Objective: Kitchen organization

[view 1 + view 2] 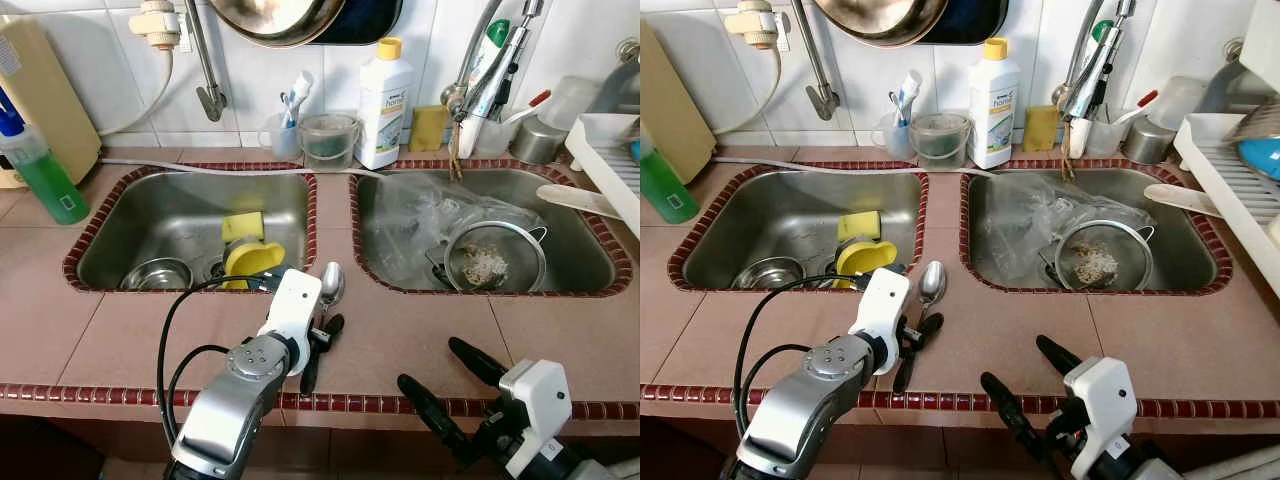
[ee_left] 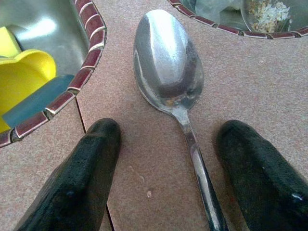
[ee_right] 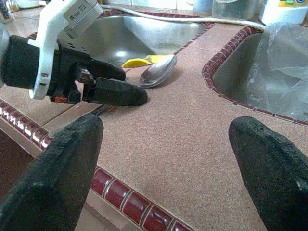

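Straddling the spoon (image 2: 168,72) on the tabletop (image 1: 420,330): left tool (image 2: 168,159) released, probably aligned with handle; right tool (image 3: 163,163) released, farther.

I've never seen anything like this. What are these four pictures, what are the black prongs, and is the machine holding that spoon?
It's a humanoid robot standing at a kitchen counter. The two wide pictures come from cameras in its head, looking down. The two close-ups come from cameras on its wrists, looking along each gripper's two black fingers.

The left gripper is lowered over a metal spoon that lies on the counter between the two sinks. Its fingers stand open on either side of the handle, so nothing is held. The right gripper hovers open near the counter's front edge.

The left sink holds a yellow sponge, a yellow cup and a steel bowl; the right sink holds a plastic bag and a strainer.
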{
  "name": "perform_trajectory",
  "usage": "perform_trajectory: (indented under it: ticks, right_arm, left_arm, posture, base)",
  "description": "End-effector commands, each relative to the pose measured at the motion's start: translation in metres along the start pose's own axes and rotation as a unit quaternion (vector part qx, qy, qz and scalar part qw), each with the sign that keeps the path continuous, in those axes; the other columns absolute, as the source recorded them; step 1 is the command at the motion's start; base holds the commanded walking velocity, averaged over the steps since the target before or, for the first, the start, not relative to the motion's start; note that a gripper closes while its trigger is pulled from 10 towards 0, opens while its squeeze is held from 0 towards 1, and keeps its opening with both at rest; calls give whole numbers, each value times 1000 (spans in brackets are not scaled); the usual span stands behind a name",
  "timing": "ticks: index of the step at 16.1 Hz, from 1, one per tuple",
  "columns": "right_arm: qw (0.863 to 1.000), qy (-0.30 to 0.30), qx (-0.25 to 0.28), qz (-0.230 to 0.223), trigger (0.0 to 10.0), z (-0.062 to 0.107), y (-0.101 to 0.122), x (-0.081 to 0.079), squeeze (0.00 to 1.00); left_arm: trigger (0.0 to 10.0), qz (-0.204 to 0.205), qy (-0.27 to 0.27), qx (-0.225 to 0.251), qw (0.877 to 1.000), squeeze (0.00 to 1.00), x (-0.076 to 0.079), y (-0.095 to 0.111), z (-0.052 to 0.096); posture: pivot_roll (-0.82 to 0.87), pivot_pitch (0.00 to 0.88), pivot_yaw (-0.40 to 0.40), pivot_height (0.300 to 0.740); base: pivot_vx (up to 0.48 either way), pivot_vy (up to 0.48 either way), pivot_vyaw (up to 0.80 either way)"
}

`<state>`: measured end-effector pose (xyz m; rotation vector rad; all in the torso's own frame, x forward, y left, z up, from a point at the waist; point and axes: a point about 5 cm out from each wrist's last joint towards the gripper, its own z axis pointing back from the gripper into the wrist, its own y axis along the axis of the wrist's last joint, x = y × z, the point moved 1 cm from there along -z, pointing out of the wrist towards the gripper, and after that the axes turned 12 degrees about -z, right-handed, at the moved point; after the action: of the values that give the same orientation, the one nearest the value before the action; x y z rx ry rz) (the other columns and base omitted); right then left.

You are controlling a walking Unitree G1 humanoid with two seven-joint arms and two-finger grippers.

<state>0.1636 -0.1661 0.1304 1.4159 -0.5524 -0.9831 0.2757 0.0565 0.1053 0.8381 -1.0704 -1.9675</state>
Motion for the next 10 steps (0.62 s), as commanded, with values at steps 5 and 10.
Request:
perform_trajectory:
  ticks: [5, 10]
  right_arm:
    - [1000, -1, 8, 6, 10000, 4, 7, -2, 0]
    - [1000, -1, 9, 5, 10000, 4, 8, -2, 0]
  left_arm:
    - [0, -19, 10, -38, 999, 0, -2, -16, -4]
    - [0, -36, 6, -41, 999, 0, -1, -15, -5]
  posture:
    - [-214, 60, 46, 740]
    - [-219, 55, 50, 740]
  base:
    - [0, 0, 0]
    - [0, 0, 0]
